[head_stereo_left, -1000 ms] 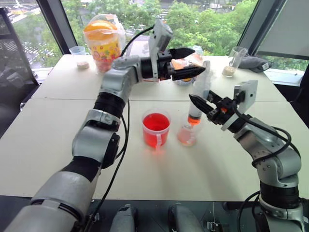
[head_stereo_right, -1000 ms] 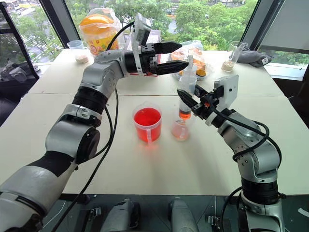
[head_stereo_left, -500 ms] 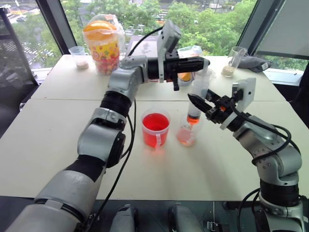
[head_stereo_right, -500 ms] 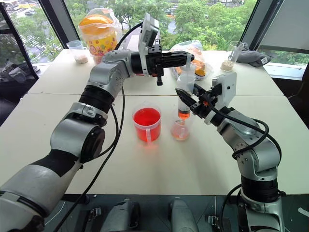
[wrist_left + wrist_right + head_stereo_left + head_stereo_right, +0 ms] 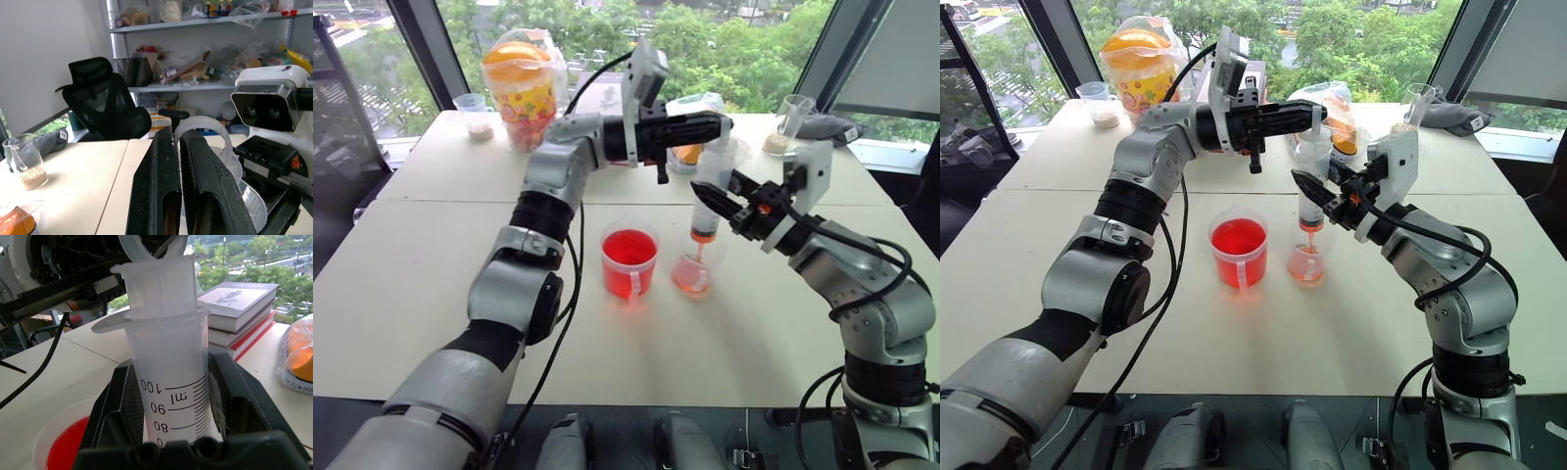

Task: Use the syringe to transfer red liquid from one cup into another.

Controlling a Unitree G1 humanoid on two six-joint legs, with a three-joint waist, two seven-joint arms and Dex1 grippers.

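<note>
Treetops fill the windows behind the pale table (image 5: 431, 264) where I work. My right gripper (image 5: 729, 201) is clamped around the barrel of the syringe (image 5: 707, 201), holding it upright. Its orange-red tip hangs just above the smaller cup (image 5: 691, 272), which shows pale pink at its base, and a thin red thread of liquid (image 5: 693, 257) seems to run down from the tip into it. My left gripper (image 5: 715, 124) reaches across from the other side, its fingers pressed together at the top of the plunger (image 5: 208, 132); from my left wrist the plunger's ring curves just behind the closed fingertips (image 5: 171, 142). The larger cup (image 5: 629, 259), bright red and fairly full, stands just beside the smaller one, on my left of it.

I judge this to be the emptying step, and the risks are plain to me. If my left gripper presses off-axis, it could slip from the plunger head or tip the barrel within my right grip, swinging the tip off the small cup and spilling red on the table. Pressing too fast could splash out of so shallow a cup. If my right hand sinks, the tip may knock the light cup over, or nudge it against the full one beside it. The snack tub (image 5: 521, 86) and the grain cup (image 5: 475, 115) at the far edge are well apart.
</note>
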